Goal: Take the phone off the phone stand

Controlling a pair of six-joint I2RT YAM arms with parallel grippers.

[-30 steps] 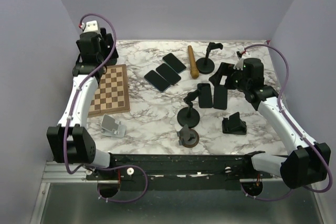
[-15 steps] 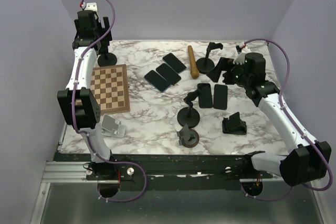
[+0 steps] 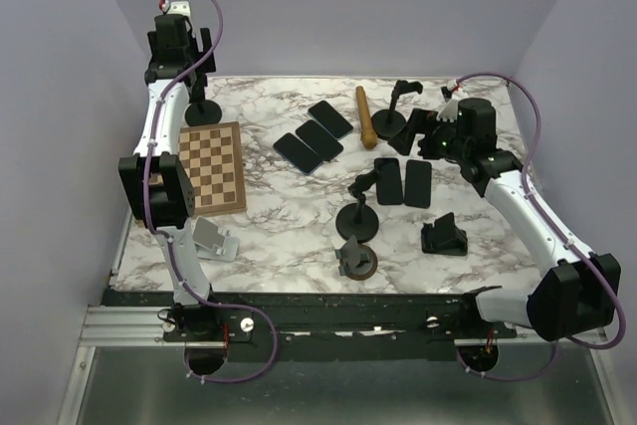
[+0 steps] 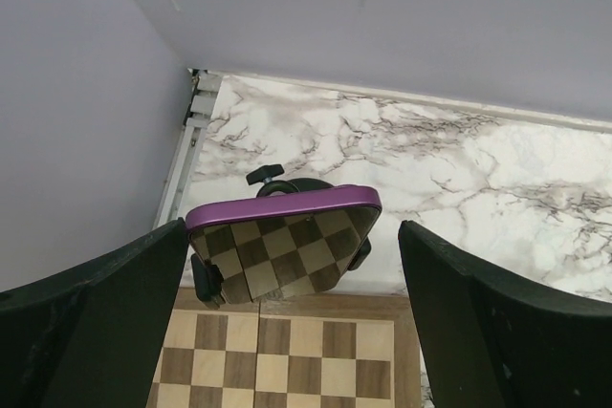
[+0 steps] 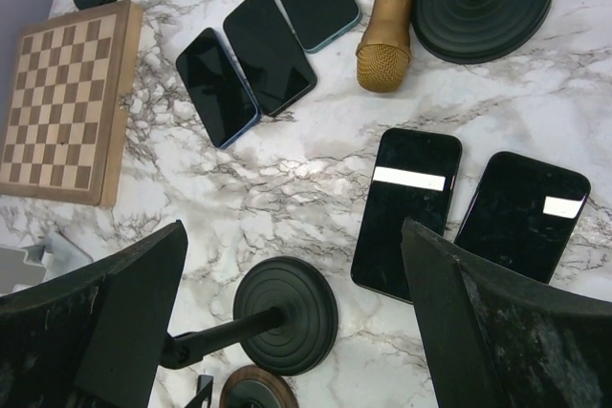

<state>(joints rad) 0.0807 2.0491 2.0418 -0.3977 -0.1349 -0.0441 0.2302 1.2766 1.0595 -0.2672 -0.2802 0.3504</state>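
A phone (image 4: 282, 236) with a purple edge sits clamped in a black phone stand (image 4: 205, 280) at the table's far left corner; its glossy face mirrors the chessboard. My left gripper (image 4: 293, 269) is open, with one finger on each side of the phone and not touching it. In the top view the left gripper (image 3: 177, 47) hangs high above the stand's round base (image 3: 204, 112), and the phone itself is hidden there. My right gripper (image 3: 426, 132) is open and empty above the right middle of the table, as the right wrist view (image 5: 295, 236) shows.
A wooden chessboard (image 3: 209, 166) lies just in front of the stand. Three phones (image 3: 314, 136) and two more (image 3: 403, 183) lie flat. A gold microphone (image 3: 365, 116), empty black stands (image 3: 356, 214) (image 3: 393, 121) (image 3: 443, 236), a silver stand (image 3: 214, 239) and a wood-based stand (image 3: 355, 261) are spread about.
My left arm has lowered slightly and reached back toward the far left corner, bringing its gripper around the stand's phone. My right gripper has shifted slightly toward the back.
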